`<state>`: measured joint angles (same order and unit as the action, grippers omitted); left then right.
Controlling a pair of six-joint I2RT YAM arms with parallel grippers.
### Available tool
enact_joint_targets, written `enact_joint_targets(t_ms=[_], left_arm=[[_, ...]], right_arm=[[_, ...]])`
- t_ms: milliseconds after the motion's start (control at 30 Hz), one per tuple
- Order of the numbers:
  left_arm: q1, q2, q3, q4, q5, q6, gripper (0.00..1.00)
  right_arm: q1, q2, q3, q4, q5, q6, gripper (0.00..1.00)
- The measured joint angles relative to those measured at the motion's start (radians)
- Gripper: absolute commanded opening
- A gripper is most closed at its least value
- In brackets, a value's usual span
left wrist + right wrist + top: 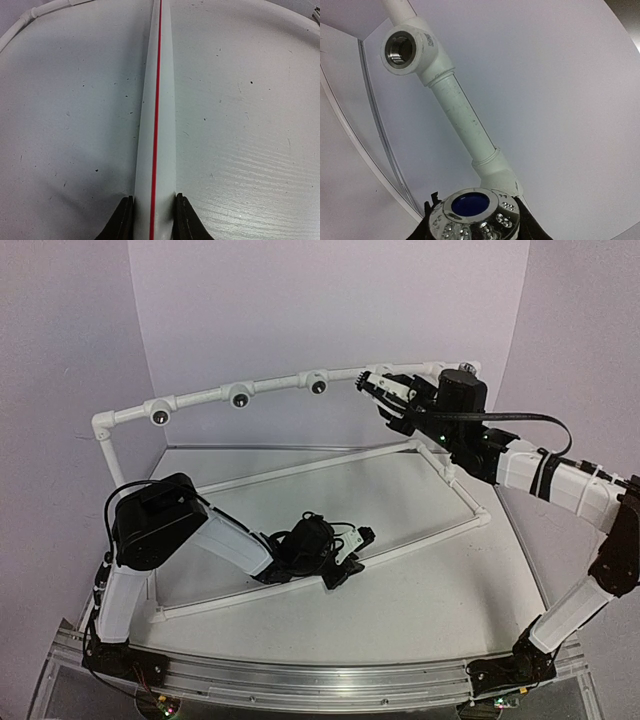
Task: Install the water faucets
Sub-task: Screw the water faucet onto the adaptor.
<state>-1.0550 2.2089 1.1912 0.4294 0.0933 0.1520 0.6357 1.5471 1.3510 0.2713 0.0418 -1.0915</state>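
In the right wrist view a water faucet [476, 215] shows its chrome round head with a blue disc in the middle. My right gripper [476, 222] is shut on it, dark fingers on both sides. The faucet sits against a white fitting [500, 172] at the right end of the raised pipe rail [270, 390]; from above the gripper [375, 387] is up at that end. An open threaded socket [400, 48] lies further along the rail. Down on the table, my left gripper [358, 540] is shut on a white pipe with a red stripe [156, 125], pinched between the fingers [125, 217].
The rail carries three dark round sockets [240, 398] and stands on a post at the far left [103, 435]. White base pipes [300, 468] lie in a long four-sided frame on the table [420, 600]. Purple walls close in behind and at both sides.
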Motion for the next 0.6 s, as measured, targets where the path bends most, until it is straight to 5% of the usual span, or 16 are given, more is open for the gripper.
enact_joint_targets(t_ms=[600], left_arm=[[-0.009, 0.01, 0.007, 0.019, -0.005, -0.014, 0.0]], right_arm=[[-0.035, -0.03, -0.092, 0.146, -0.045, 0.235, 0.0]])
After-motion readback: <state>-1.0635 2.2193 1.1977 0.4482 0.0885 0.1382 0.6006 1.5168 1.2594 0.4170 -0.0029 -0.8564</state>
